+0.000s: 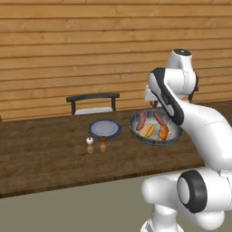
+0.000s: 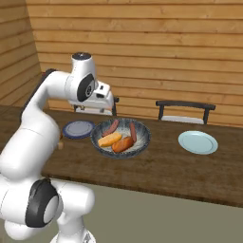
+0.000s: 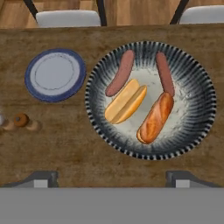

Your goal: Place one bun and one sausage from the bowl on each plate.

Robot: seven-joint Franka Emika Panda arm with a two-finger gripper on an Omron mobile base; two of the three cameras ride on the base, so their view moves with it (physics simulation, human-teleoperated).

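A large round shallow bowl (image 3: 192, 74), grey-blue with dark radial streaks on its rim and a pale speckled inside, is seen on the wooden bench (image 3: 65, 144) near its far edge. Four pieces lie in it: two reddish-brown sausages (image 3: 120, 72), smooth and slim, toward the far side, a split yellow bun (image 3: 126, 101) in the middle, and a glossy orange-brown bun (image 3: 155, 118) just beside it, angled toward the near rim. A small flat dark-blue-rimmed plate (image 3: 54, 74) with a greyish centre is set just left of the bowl, apart from it. A plain pale blue plate (image 2: 198, 142) lies well to the right along the bench. Two small shakers (image 1: 96, 145) stand in front of the dark-rimmed plate. The end effector (image 3: 112, 177) is held above the bowl's near rim, its fingers spread wide apart and touching nothing. Two dark-framed chairs (image 2: 186, 112) with pale seats are drawn up at the far edge.
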